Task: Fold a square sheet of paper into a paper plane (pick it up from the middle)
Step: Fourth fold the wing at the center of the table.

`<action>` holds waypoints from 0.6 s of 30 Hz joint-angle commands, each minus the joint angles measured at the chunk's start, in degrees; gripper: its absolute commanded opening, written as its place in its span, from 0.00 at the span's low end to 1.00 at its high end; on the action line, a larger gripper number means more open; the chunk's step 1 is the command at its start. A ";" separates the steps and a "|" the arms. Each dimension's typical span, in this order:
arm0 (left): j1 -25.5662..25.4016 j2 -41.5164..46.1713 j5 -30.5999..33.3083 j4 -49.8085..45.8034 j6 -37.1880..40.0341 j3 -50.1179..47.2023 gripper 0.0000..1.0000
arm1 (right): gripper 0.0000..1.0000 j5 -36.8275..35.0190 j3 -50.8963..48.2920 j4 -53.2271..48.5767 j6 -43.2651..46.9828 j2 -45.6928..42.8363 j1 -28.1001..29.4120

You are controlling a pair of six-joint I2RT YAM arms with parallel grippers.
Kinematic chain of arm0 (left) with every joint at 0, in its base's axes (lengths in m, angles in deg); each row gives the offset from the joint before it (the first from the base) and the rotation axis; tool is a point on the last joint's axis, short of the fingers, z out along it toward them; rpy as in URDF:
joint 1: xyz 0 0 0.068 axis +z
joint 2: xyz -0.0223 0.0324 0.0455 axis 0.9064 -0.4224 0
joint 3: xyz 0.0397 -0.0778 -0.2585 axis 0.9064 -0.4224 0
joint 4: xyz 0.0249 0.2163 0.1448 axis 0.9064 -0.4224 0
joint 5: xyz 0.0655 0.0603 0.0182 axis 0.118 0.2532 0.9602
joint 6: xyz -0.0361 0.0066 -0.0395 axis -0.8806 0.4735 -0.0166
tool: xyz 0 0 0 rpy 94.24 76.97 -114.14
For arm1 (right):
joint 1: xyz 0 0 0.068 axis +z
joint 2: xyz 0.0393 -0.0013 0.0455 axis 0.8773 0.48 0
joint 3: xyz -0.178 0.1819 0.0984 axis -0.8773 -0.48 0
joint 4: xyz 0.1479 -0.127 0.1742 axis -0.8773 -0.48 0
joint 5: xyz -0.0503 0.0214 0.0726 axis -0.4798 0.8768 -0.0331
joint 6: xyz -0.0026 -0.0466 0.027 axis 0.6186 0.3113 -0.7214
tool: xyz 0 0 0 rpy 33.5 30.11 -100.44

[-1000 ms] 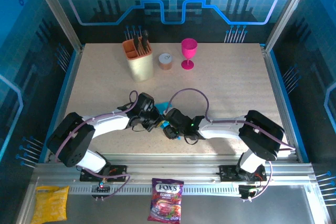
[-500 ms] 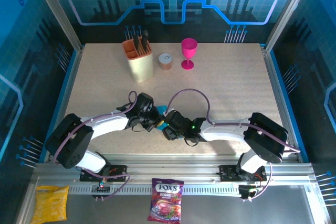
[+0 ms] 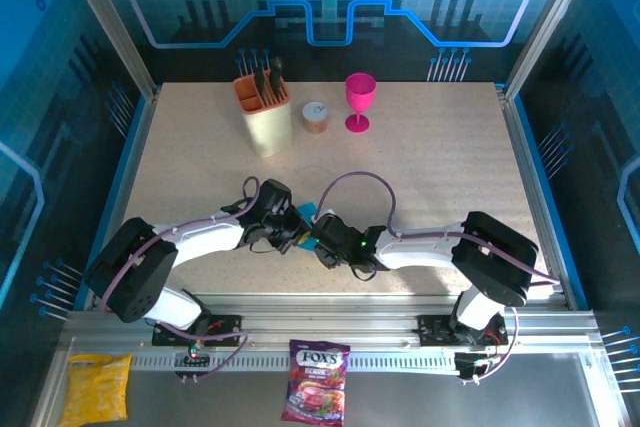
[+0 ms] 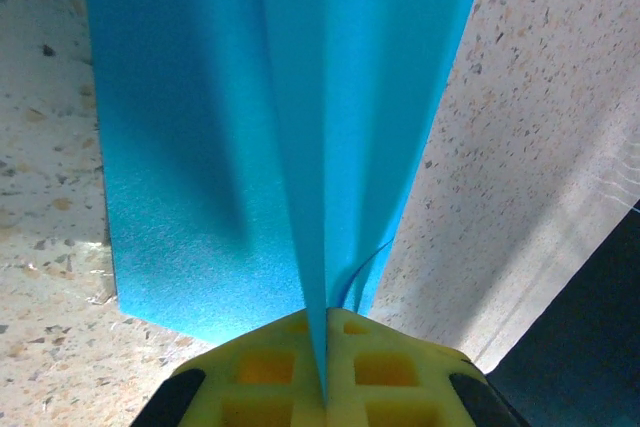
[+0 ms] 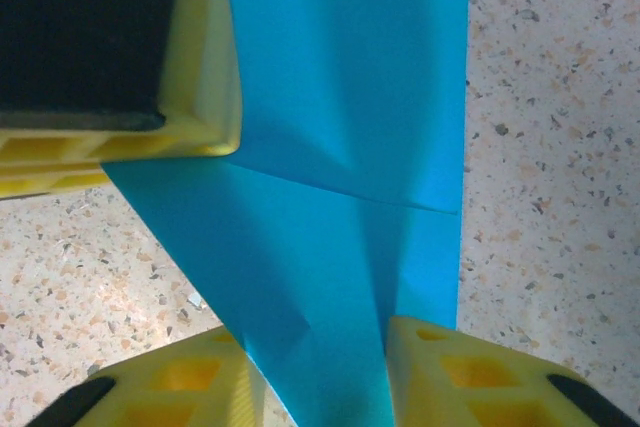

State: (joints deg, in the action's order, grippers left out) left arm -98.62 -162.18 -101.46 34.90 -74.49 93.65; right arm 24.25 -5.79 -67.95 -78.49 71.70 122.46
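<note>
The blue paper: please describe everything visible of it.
The sheet of paper is thin, plain, bright cyan. It is partly folded, with a raised centre ridge and a slanted crease. The left hand pinches the ridge; the paper also passes between the fingers of the right hand. Below it is the speckled table.

Sheet of paper (image 4: 190,147): thin cyan paper, matt, finely grainy surface, sharp creases. Left gripper (image 4: 322,387) fingers (image 4: 260,367): yellow moulded plastic, satin, with square recesses. Tabletop (image 3: 430,167): speckled stone-look, matt, smooth. Goblet (image 3: 359,97): pink plastic, glossy. Front rail (image 3: 330,322): bare brushed metal. Candy bag (image 3: 317,382): glossy printed film.
</note>
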 commanded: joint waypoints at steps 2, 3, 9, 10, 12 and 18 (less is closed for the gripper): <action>-0.32 1.44 -1.03 -0.42 -0.53 -0.58 0.00 | 0.33 -1.54 0.08 -0.46 -0.55 1.08 0.58; -0.32 1.48 -1.03 -0.41 -0.53 -0.53 0.00 | 0.31 -1.55 0.04 -0.50 -0.49 1.21 0.57; -0.30 1.65 -1.08 -0.64 -0.50 -0.42 0.00 | 0.21 -1.75 0.19 -0.47 -0.47 1.59 0.24; -0.36 1.74 -0.87 -0.75 -0.42 -0.37 0.00 | 0.20 -1.73 0.21 -0.46 -0.46 1.67 0.14; -0.30 1.85 -0.95 -0.88 -0.41 -0.35 0.00 | 0.16 -1.48 0.21 -0.45 -0.38 1.58 -0.10; -0.31 2.43 -0.42 -1.63 -0.35 -0.35 0.00 | 0.24 -0.46 0.08 -0.74 -0.42 1.18 -0.23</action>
State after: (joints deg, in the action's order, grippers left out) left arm -98.62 -161.57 -101.44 34.79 -74.53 93.65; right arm 24.31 -5.79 -67.93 -78.82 72.44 122.39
